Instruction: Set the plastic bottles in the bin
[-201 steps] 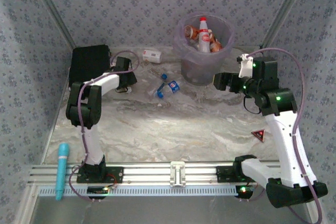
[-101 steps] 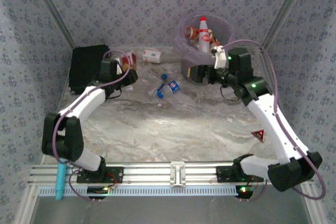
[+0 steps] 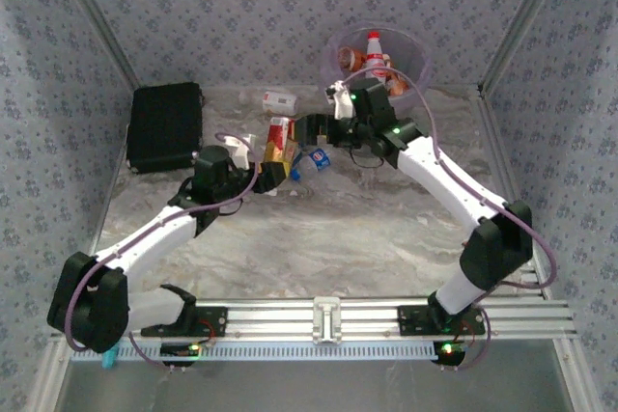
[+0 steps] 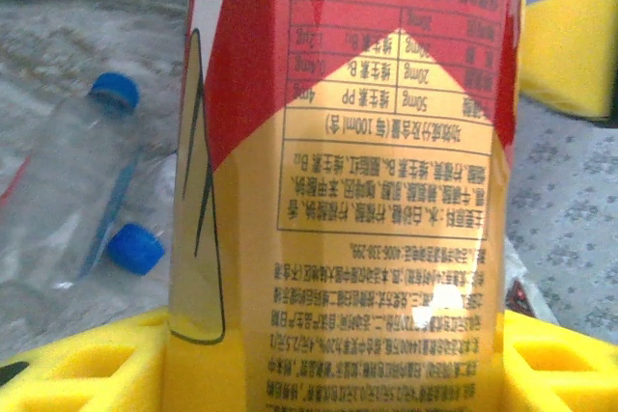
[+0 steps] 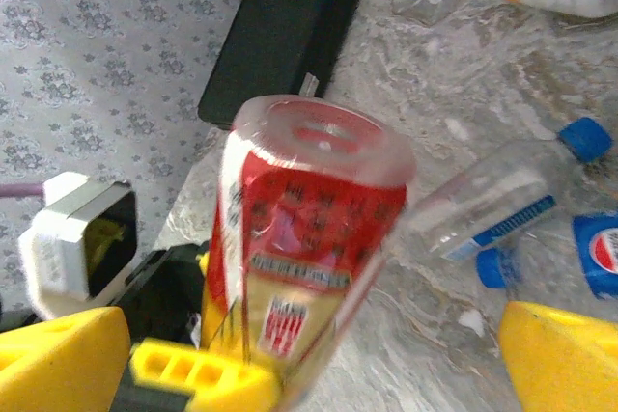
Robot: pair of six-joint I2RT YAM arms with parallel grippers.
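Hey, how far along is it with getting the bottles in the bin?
Done: several bottles already sit in the bin. In hand: the left gripper grips a red-and-yellow bottle, and the open right gripper is beside it. Left: that bottle, a white bottle farther back, and the blue-capped clear bottles on the table.

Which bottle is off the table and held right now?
The red-and-yellow labelled bottle, clamped in the left pincer; the others lie on the table or sit in the bin.
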